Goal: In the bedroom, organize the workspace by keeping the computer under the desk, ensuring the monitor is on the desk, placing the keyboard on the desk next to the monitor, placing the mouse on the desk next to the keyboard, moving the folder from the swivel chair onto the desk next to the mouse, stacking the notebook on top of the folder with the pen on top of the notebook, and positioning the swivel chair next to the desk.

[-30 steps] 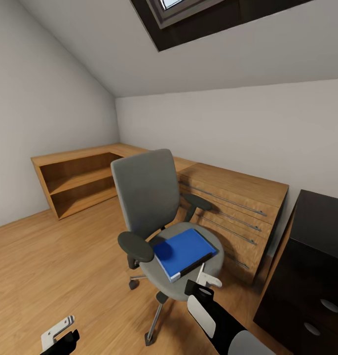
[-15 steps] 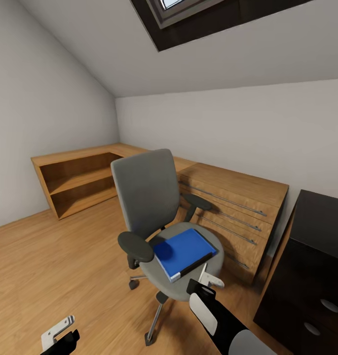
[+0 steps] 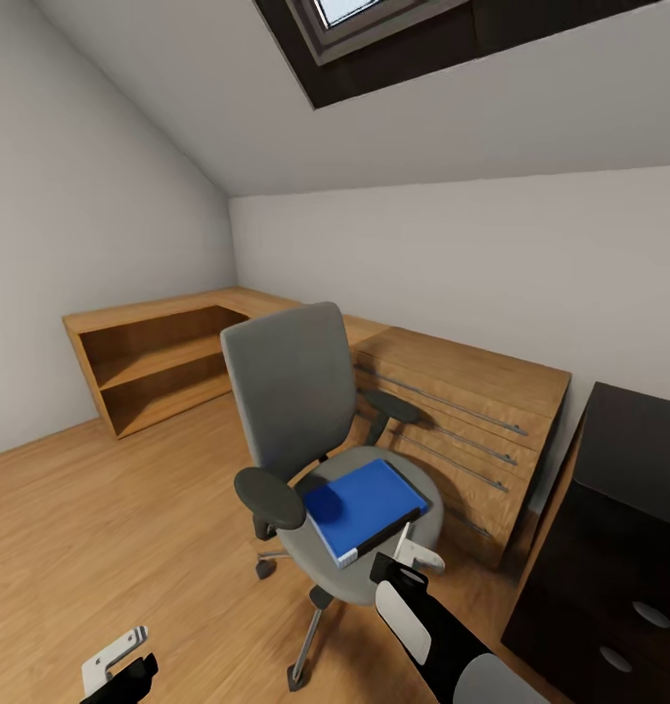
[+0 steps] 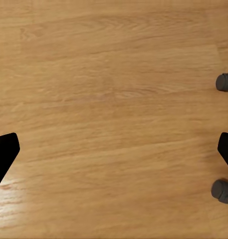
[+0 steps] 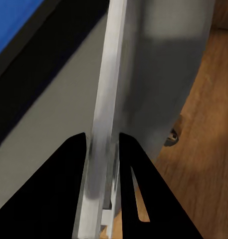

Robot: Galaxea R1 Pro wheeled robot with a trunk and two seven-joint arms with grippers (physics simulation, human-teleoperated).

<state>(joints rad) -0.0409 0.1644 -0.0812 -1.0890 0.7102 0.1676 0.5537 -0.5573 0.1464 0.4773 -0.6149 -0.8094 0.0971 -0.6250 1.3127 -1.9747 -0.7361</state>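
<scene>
- Two grippers in head view. Right gripper [image 3: 413,557] reaches to the near rim of the swivel chair [image 3: 305,430], just below the blue folder [image 3: 364,504] lying flat on the grey seat; likely lining up to take the folder. How wide its claw stands, cannot tell here.
- Left gripper [image 3: 114,657] hangs low over the wooden floor [image 3: 100,508], well apart from the chair; idle by the look. Black drawer cabinet [image 3: 628,489] stands at right, past the wooden drawer chest [image 3: 471,411].
- Left wrist view: fingers spread wide over bare floor, nothing held; two chair casters [image 4: 224,81] nearby.
- Right wrist view: folder's blue corner [image 5: 16,30] over grey seat; a pale strip runs between the dark fingers [image 5: 59,194]. Gripped or not, cannot tell.
</scene>
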